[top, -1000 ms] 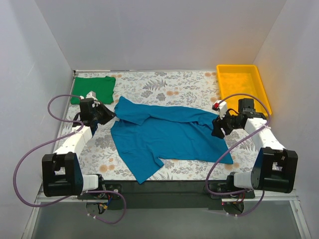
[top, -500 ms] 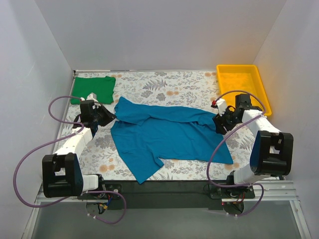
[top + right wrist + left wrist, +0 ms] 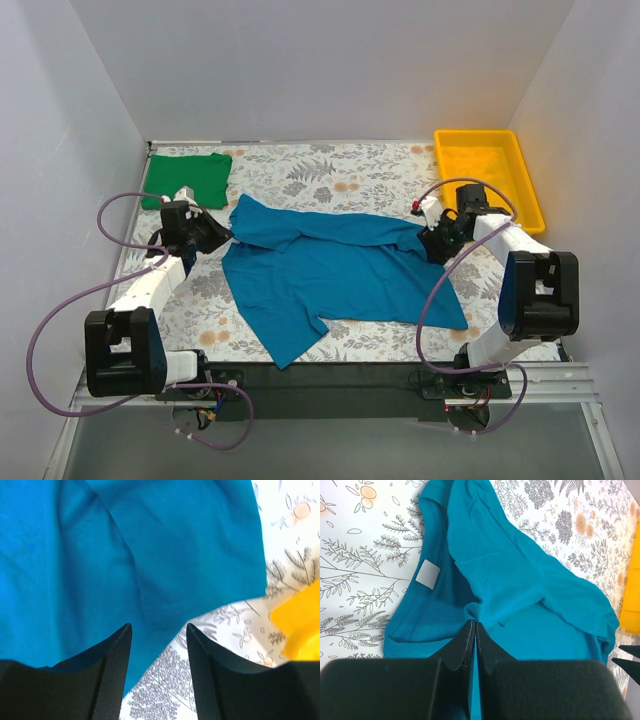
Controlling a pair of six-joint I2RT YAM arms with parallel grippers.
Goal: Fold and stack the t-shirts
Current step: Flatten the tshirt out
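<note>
From above, the teal-blue t-shirt (image 3: pixel 340 270) lies spread and rumpled across the middle of the tabletop (image 3: pixel 330 165), not yet folded, while the green t-shirt (image 3: pixel 187 178) sits as a folded square in the far left corner. My left tool (image 3: pixel 222 235) is at the teal shirt's left end and my right tool (image 3: pixel 432 245) at its right end, near the yellow tray (image 3: pixel 487 170). In my left wrist view the two fingers are pressed tight together with a small ridge of teal cloth pinched between their tips, just below the neck opening, where a white label (image 3: pixel 428 573) shows on the inside. In my right wrist view the fingers stand apart with nothing between them, poised over a stitched hem of the teal shirt where it ends on the floral surface, the tray's corner just beside it. I judge this cloth to be light, limp and without any stiffness: it will sag and drag wherever it is not held. A single-layer pinch may slip, so I would take it at the doubled seam of the hem or shoulder.
</note>
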